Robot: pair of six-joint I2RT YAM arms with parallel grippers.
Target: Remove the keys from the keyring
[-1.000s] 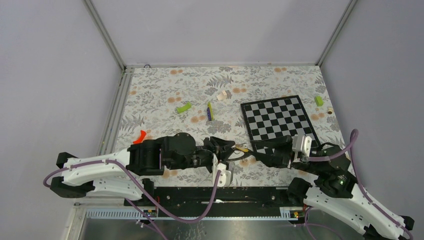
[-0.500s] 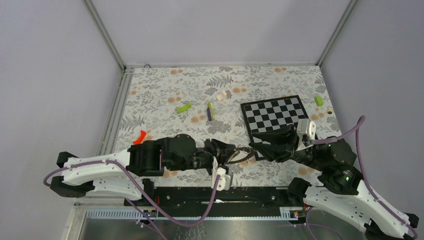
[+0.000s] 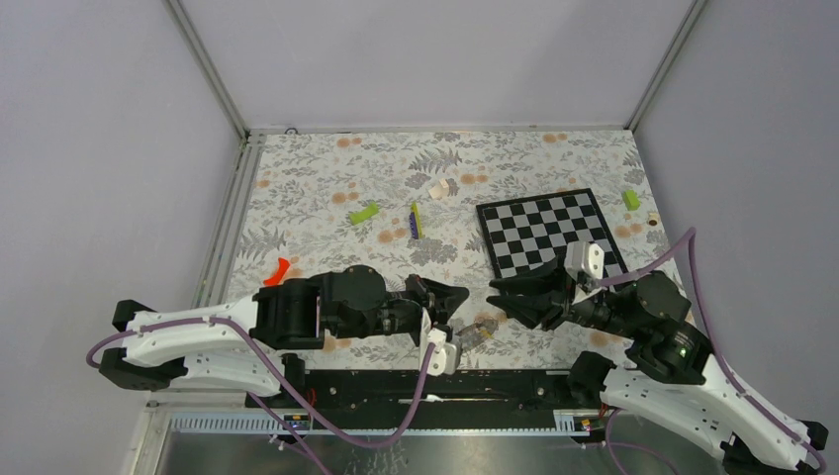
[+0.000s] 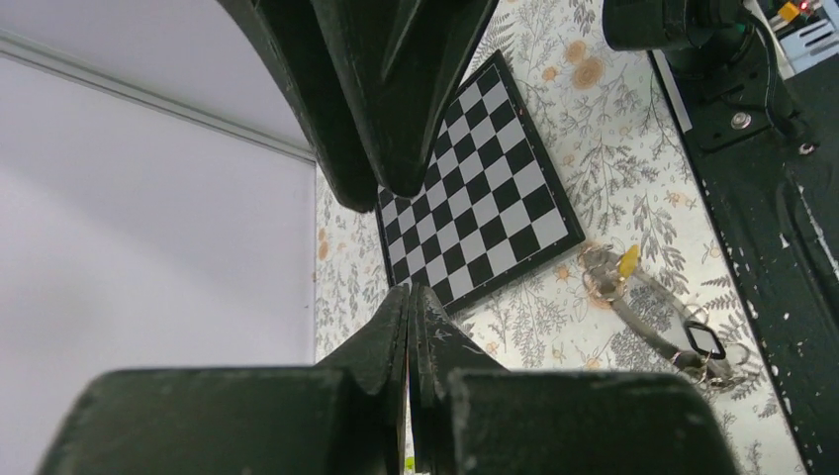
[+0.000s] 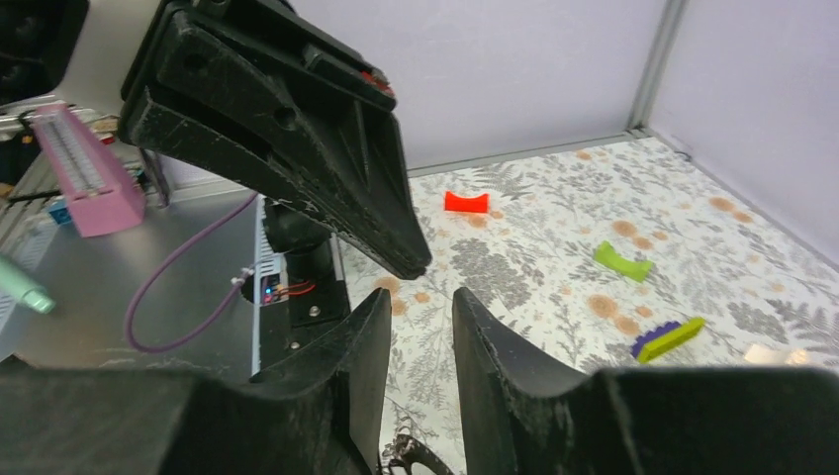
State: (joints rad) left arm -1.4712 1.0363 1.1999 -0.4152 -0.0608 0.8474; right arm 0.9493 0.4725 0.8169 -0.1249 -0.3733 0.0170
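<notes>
Silvery round metal keyring (image 3: 477, 331) with small tagged keys (image 4: 625, 261) falls lower-centre above floral surface (image 3: 317, 188); left gripper (image 4: 409, 307) pressed together, right gripper (image 5: 423, 297) spread.

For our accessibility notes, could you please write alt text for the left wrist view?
The left pincer is shut and empty above a floral table; the keyring with its keys is falling beside a chessboard. The right pincer hangs opposite.

keyring (image 3: 478, 330): dropped, falling towards table (image 3: 317, 178) | left pincer (image 3: 462, 294): closed empty

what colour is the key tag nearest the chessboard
Yellow; the key tag shows best in the left wrist view.
</notes>
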